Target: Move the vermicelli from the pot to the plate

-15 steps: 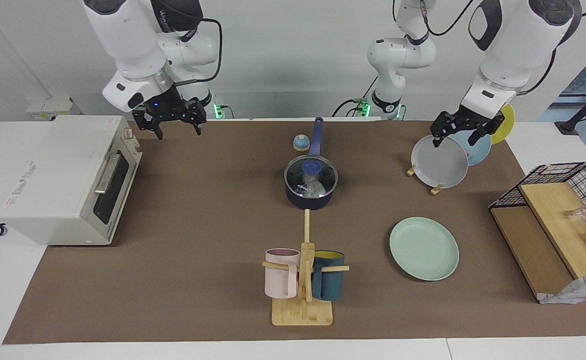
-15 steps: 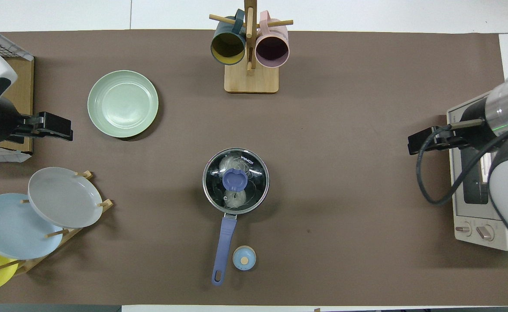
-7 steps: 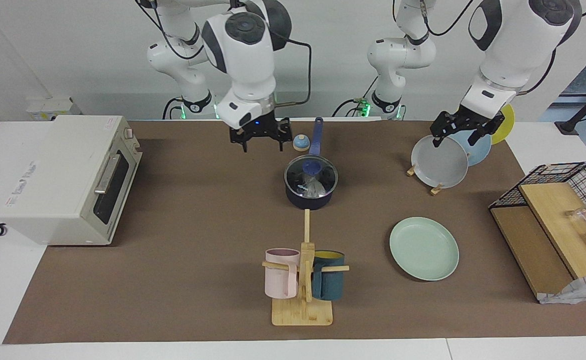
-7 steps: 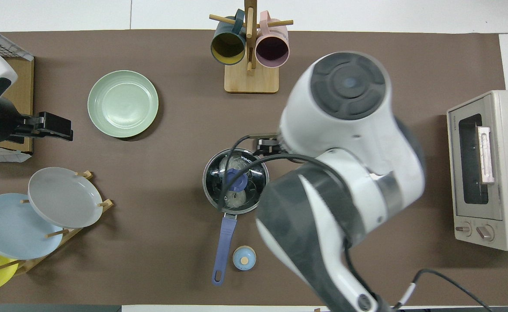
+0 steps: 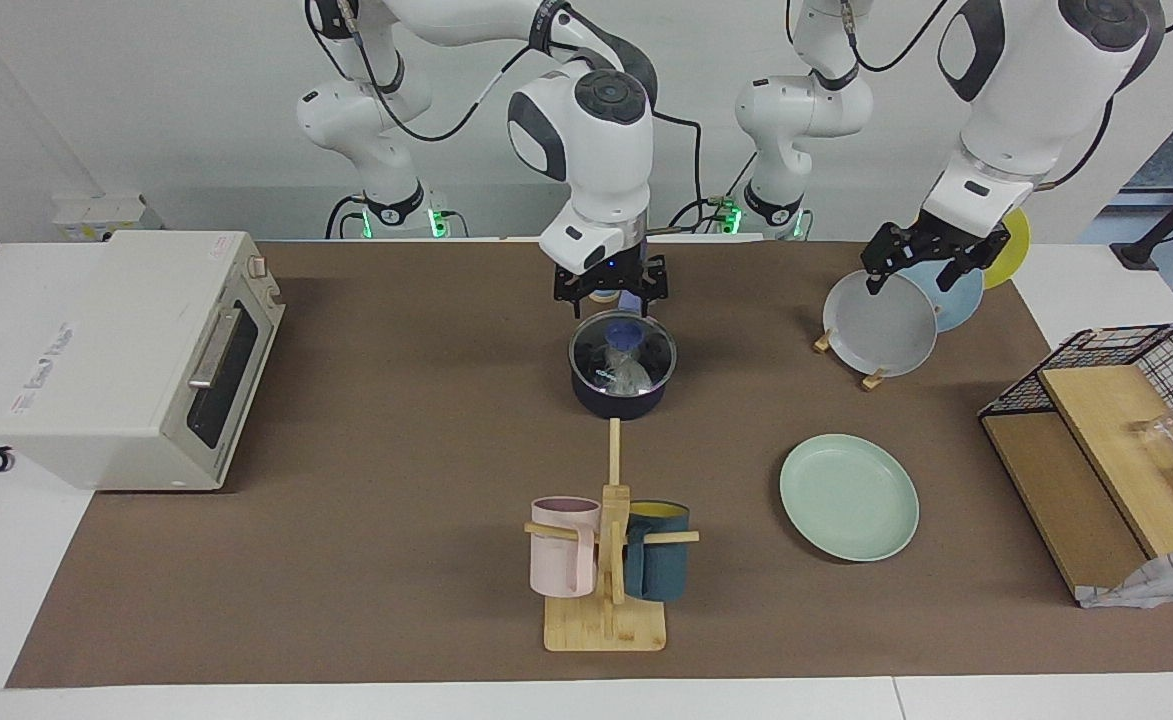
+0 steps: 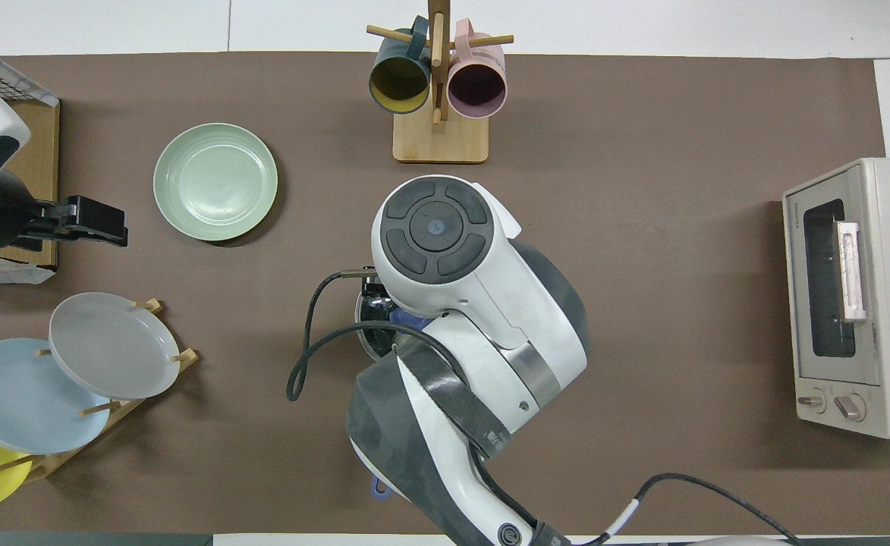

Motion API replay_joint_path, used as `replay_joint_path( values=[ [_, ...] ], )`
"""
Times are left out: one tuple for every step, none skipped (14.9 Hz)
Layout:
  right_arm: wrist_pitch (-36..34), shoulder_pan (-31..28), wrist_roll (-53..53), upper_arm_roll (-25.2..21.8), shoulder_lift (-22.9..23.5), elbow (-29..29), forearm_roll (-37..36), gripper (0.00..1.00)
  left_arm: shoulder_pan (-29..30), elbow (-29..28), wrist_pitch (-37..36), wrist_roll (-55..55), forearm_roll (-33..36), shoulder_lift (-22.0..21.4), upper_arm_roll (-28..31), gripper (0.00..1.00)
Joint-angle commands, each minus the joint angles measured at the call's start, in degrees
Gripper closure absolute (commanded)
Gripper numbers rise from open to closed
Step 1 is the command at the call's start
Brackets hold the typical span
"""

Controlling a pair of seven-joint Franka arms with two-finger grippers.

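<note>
The right gripper (image 5: 608,292) hangs fingers spread over the lidded pot (image 5: 621,385), which holds the vermicelli (image 5: 628,375). The left gripper (image 5: 921,262), fingers spread, waits over the grey plate (image 5: 881,325). Farther from the robots lies the mint-green plate (image 5: 849,497).

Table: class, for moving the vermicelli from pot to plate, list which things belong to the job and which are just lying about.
Job: vermicelli in the lidded pot; glass lid; mint plate; right claw over the pot.

Lying about: toaster oven, mug rack, plate rack under the waiting left claw, wire basket.
</note>
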Motion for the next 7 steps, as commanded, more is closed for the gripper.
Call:
replay_joint_path(
  values=[
    [3.7,1.7,2.0,0.2,0.9,-2.8,-1.1,0.0,1.0,-1.5,0.5,0.2,-0.9,-1.5,-0.5,0.0],
    [5.1,1.8,2.1,0.2,0.8,-4.4,-1.1,0.0,1.0,-1.5,0.5,0.2,-0.9,-1.5,-0.5,0.0],
    [5.9,1.9,2.1,0.2,0.5,-5.9,-1.2,0.0,1.0,-1.5,0.5,0.2,-0.9,-1.5,-0.5,0.0],
    [6.0,2.4,2.1,0.2,0.4,-6.7,-1.2,0.0,1.0,-1.5,0.5,0.2,-0.9,-1.4,-0.5,0.0],
    [6.6,2.9,2.1,0.2,0.3,-7.2,-1.3,0.0,1.0,-1.5,0.5,0.2,-0.9,-1.5,-0.5,0.0],
    [7.2,3.1,2.1,0.2,0.2,-8.0,-1.4,0.0,1.0,-1.5,0.5,0.2,-0.9,-1.4,-0.5,0.0],
    [8.0,3.2,2.1,0.2,0.3,-8.8,-1.8,0.0,1.0,-1.5,0.5,0.2,-0.9,-1.5,-0.5,0.0]
  ],
)
